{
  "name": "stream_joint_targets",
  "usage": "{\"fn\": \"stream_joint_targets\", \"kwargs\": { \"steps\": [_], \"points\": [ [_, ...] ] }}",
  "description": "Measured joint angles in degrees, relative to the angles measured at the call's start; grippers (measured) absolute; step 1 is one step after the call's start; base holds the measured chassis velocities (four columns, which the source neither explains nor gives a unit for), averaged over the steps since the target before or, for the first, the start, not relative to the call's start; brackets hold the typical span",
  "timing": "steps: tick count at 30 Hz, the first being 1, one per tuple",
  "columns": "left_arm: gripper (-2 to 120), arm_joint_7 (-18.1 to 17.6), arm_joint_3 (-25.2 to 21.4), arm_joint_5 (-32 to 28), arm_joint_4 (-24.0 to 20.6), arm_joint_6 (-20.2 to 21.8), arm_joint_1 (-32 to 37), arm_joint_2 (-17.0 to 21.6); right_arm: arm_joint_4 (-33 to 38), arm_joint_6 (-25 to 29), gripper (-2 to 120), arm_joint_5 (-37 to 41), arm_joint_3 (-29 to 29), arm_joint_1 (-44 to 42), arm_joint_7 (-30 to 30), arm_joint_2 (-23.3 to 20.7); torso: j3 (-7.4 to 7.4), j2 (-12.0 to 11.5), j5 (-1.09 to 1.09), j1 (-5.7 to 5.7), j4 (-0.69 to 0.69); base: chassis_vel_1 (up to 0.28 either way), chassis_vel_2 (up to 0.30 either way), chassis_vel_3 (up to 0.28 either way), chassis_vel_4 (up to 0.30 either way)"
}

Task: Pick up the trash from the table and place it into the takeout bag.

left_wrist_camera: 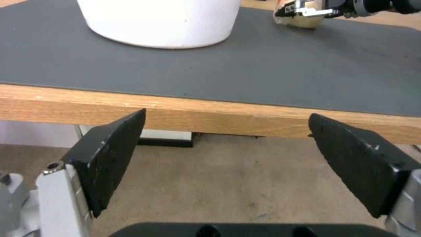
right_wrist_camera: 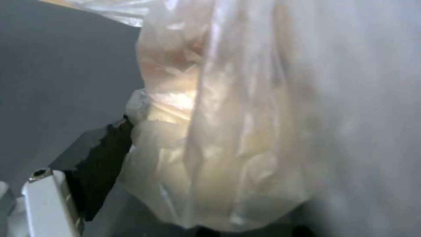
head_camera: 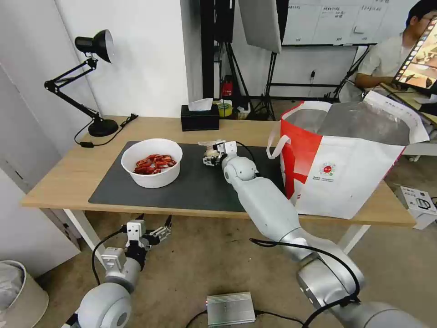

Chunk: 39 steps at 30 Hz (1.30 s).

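The right gripper is open around the small crumpled clear plastic bag on the dark grey mat, left of the white-and-red foil-lined takeout bag. The left gripper, spread, hangs below.

r gripper fingers open, arm extended; l gripper fingers apart, low.

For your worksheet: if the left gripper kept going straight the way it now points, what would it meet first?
Most likely the table's front edge: the open left gripper sits below the tabletop, aimed at that wooden edge. Depth is unclear, so it might slip just underneath it.
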Motion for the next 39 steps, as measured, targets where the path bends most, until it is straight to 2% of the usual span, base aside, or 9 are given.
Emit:
{"fn": "stream_joint_targets", "kwargs": {
  "steps": [8,16,18,19,25,26,29,35,39],
  "points": [
    [100,0.0,0.0,0.36,0.0,-0.05,0.23,-0.54,-0.87,0.96,98,-0.52,0.27,0.02,-1.8,0.0,0.0,0.0,0.0,0.0,0.0,0.0,0.0,0.0,0.0],
    [100,0.0,0.09,0.73,0.01,-0.08,0.42,-0.92,-0.88,1.45,73,-0.57,0.23,0.02,-2.24,0.0,0.0,0.0,0.0,0.0,0.0,0.0,0.0,0.0,0.0],
    [100,0.0,0.09,0.77,0.02,-0.1,0.46,-0.93,-0.88,1.55,61,-0.63,0.23,0.01,-2.26,0.0,0.0,0.0,-0.01,0.0,0.0,0.0,0.0,0.0,0.0],
    [100,0.0,0.09,0.77,0.02,-0.1,0.46,-0.93,-0.88,1.55,61,-0.63,0.23,0.01,-2.26,0.0,0.0,0.0,-0.01,0.0,0.0,0.0,0.0,0.0,0.0],
    [100,0.01,0.27,0.81,0.18,-0.14,0.37,-1.04,-0.83,1.69,36,-0.9,0.29,-0.4,-2.27,0.0,0.0,0.0,-0.01,0.0,0.0,0.0,0.0,0.0,0.0],
    [100,0.01,0.27,0.81,0.18,-0.14,0.37,-1.04,-0.83,1.69,36,-0.9,0.29,-0.4,-2.27,0.0,0.0,0.0,-0.01,0.0,0.0,0.0,0.0,0.0,0.0],
    [100,0.01,0.29,0.81,0.2,-0.19,0.26,-0.93,-0.26,1.7,21,-0.96,0.36,-0.68,-2.17,-0.02,0.0,0.0,-0.01,0.0,0.0,0.0,0.0,0.0,0.0],
    [100,0.01,0.15,0.57,0.21,-0.23,0.16,-0.53,1.62,1.31,8,-0.99,0.43,-0.92,-0.85,-0.09,0.0,0.0,-0.01,0.0,0.0,0.0,0.0,0.0,0.0],
    [100,0.01,0.05,0.38,0.15,-0.26,0.14,-0.3,4.01,0.53,7,-1.03,0.29,-1.66,1.62,-0.52,0.0,0.0,-0.01,0.0,0.0,0.0,0.0,0.0,0.0]
  ]
}}
